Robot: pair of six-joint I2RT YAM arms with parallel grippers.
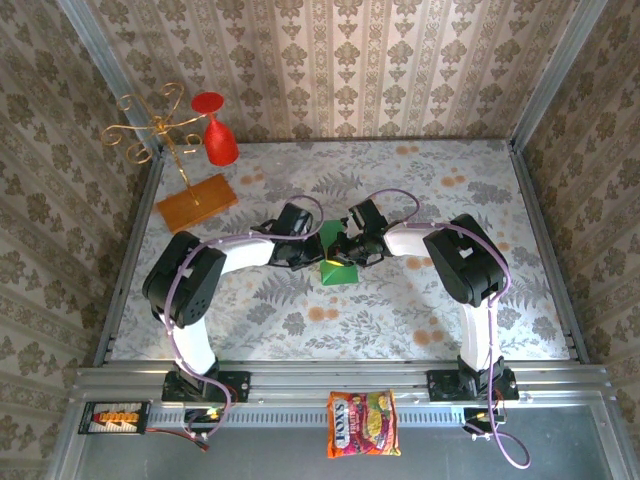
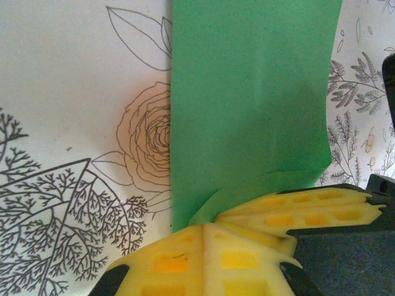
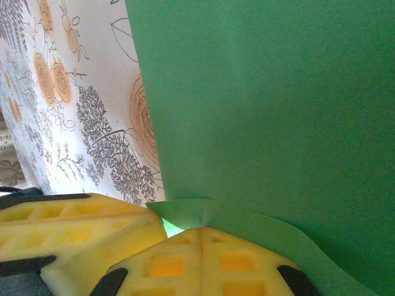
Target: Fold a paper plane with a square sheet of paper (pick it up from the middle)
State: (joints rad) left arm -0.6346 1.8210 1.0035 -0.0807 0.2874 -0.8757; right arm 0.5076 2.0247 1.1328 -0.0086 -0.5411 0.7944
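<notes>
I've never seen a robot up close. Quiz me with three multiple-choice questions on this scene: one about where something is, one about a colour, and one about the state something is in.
1. Where does the snack packet lie?
A) at the near edge, midway across
B) at the far edge
C) in the far left corner

2. What colour is the paper held between the two arms?
A) white
B) blue
C) green

3. What state is the left tool in?
A) spread wide
B) shut on the paper's edge
C) half open, off the paper

Answers:
1 A: the top view shows it at the bottom centre.
2 C: all three views show it bright green.
3 B: the left wrist view shows its yellow pads pressed together, with the paper's edge curling in between them.
</notes>
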